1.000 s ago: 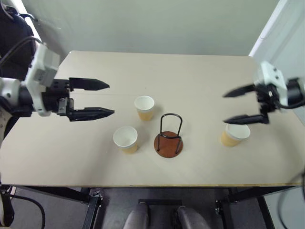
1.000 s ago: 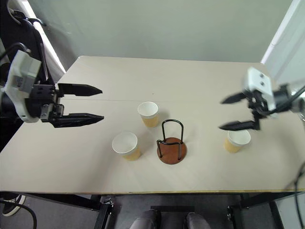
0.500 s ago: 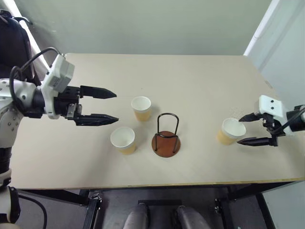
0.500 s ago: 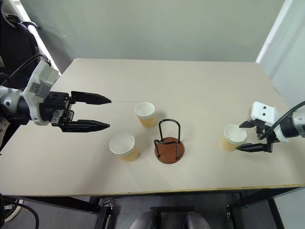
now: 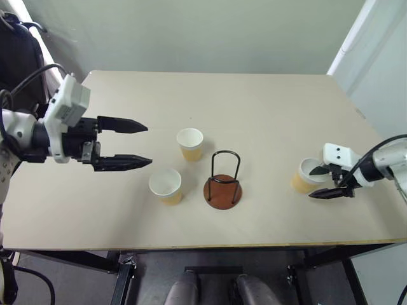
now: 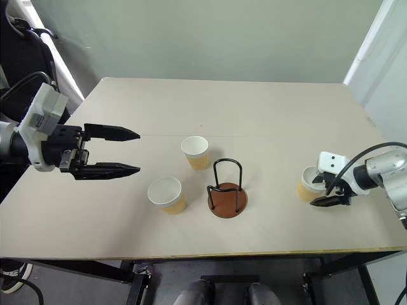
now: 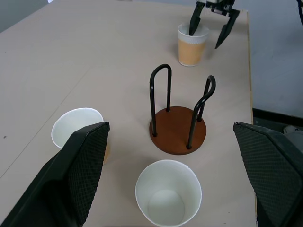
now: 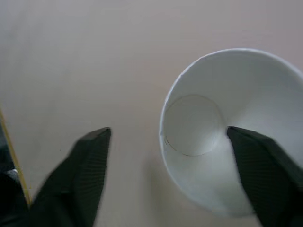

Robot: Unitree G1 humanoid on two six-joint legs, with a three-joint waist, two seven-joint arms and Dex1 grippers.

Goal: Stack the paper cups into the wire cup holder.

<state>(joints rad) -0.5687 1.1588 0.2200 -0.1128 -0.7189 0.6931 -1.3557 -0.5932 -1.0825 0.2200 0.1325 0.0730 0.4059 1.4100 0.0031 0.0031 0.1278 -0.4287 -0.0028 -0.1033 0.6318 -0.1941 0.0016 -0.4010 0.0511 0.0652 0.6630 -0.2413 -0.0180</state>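
The desk [image 5: 267, 101] carried everything, a pale broad top with all the pieces spread along its near half, and that spread looked deliberate: each cup stood apart with room for a gripper to get around it.

Out on the left, the left gripper [image 5: 140, 145] hung above the desk with its two black fingers spread wide and nothing between them, pointed toward the middle. It looked parked there, waiting its turn and keeping out of the other arm's way.

The wire cup holder [image 5: 222, 182] sat near the centre on its round reddish-brown base, wire loops standing upright and nothing in it yet. Central made sense: either arm could reach it.

Two paper cups stood upright just left of it, one farther back [image 5: 190, 143] and one nearer [image 5: 165, 186], close to the holder but not touching it.

The third cup [image 5: 306, 176] stood well off to the right, mouth up. The right gripper [image 5: 322, 182] was down at it, straddling the rim: one finger [image 7: 194, 22] dipped inside the mouth, the other [image 7: 223, 31] outside the wall. The fingers had not clamped; a gap showed at the outer finger, so the cup was not gripped. A rim pinch, I'd judge, keeps the cup upright for dropping into the loops.
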